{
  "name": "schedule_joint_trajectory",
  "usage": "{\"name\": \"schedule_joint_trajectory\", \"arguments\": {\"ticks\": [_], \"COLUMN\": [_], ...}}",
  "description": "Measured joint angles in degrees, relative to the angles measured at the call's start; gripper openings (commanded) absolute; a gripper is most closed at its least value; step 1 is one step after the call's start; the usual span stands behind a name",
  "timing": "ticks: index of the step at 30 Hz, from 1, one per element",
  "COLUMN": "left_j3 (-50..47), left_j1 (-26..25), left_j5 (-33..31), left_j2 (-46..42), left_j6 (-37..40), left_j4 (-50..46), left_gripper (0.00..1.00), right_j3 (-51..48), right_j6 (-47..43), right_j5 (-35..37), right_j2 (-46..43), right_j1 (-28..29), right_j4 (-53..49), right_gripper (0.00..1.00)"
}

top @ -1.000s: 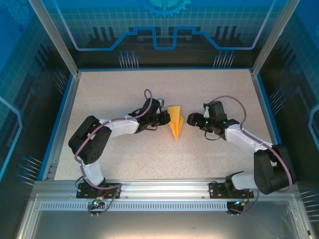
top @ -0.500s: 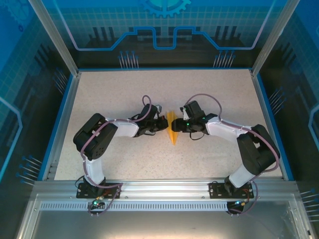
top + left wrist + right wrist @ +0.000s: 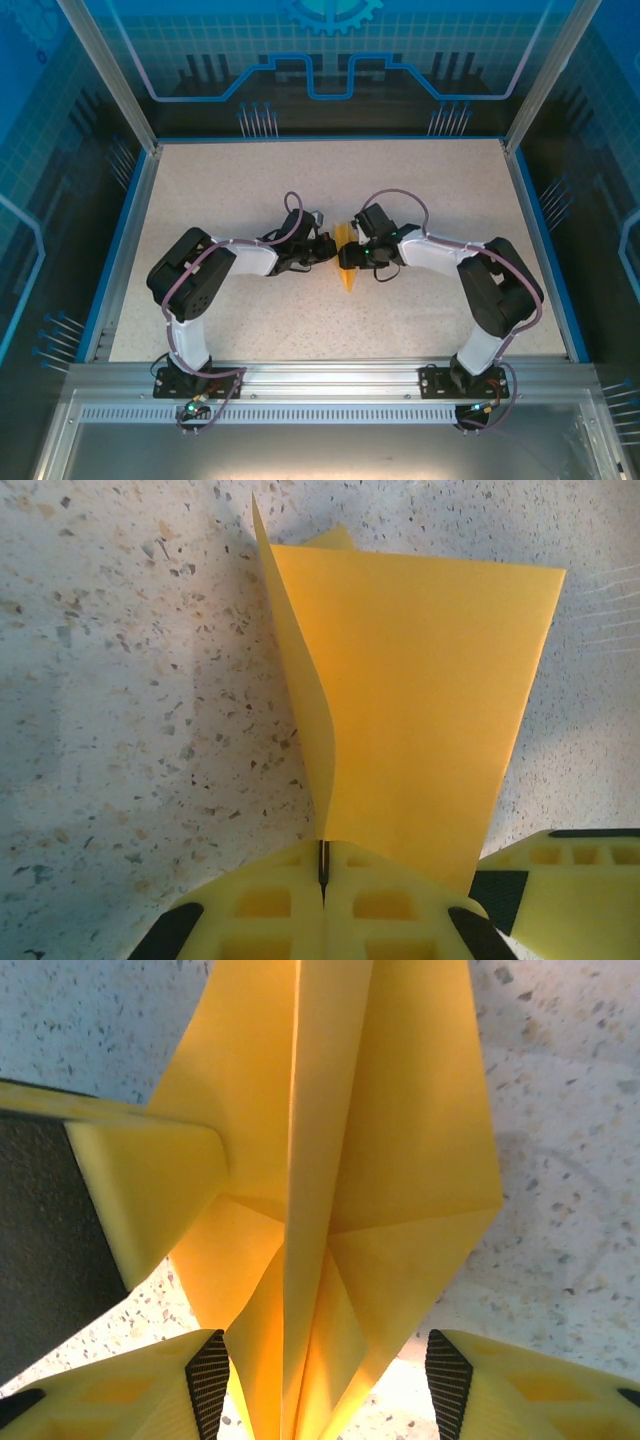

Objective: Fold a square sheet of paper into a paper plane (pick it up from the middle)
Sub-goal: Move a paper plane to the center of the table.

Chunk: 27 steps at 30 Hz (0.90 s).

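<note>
From above, the two arms bend inward over the speckled beige table (image 3: 250, 180) and their heads meet at its middle, with the paper plane (image 3: 347, 278) between them: a narrow orange-yellow wedge whose pointed end sticks out from under the heads toward the arm bases. The left gripper (image 3: 328, 252) comes to it from the left and the right gripper (image 3: 350, 258) from the right, so close that the tips nearly touch across the paper. In the left wrist view, the left gripper (image 3: 324, 865) has its two yellow, waffle-ribbed fingers pressed together. Only a thin dark seam shows between them, and they pinch the near edge of the paper plane (image 3: 420, 700). From that pinch the smooth matte paper fans away as a broad tapering panel with a straight far edge. A second layer peels off its left side in a soft curl and stands up from the stone-flecked tabletop. Just right of the closed fingers sits a yellow finger (image 3: 575, 890) of the right gripper with a black pad. In the right wrist view, the right gripper (image 3: 325, 1380) holds its jaws apart, with ribbed black pads (image 3: 208, 1375) on either side of the narrowing end of the paper plane (image 3: 400, 1140). There is a bright gap of table on the right side, so nothing is clamped. Ahead of it, the paper shows a raised centre ridge, diagonal creases and layered flaps. A blunt yellow finger (image 3: 150, 1185) of the left gripper lies against its left flap.
</note>
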Motion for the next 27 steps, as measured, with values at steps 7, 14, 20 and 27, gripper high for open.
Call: {"name": "schedule_joint_trajectory", "arguments": {"ticks": [7,14,20,27], "left_j3": [0.0,0.0,0.0,-0.7], "left_j1": [0.0,0.0,0.0,0.0], "left_j5": [0.0,0.2,0.4,0.4], "left_j2": [0.0,0.0,0.0,0.0], "left_j6": [-0.3,-0.4,-0.5,-0.5], "left_j4": [0.0,0.0,0.0,0.2], "left_gripper": [0.00,0.00,0.00,0.05], "right_j3": [0.0,1.3,1.8,2.0], "right_j6": [-0.5,-0.5,-0.1,2.3], "right_j5": [-0.5,-0.9,-0.9,0.9], "right_j2": [0.1,1.7,2.8,3.4], "right_j1": [0.9,1.0,1.4,2.3], "right_j4": [-0.1,-0.2,-0.1,-0.8], "right_gripper": [0.46,0.39,0.32,0.14]}}
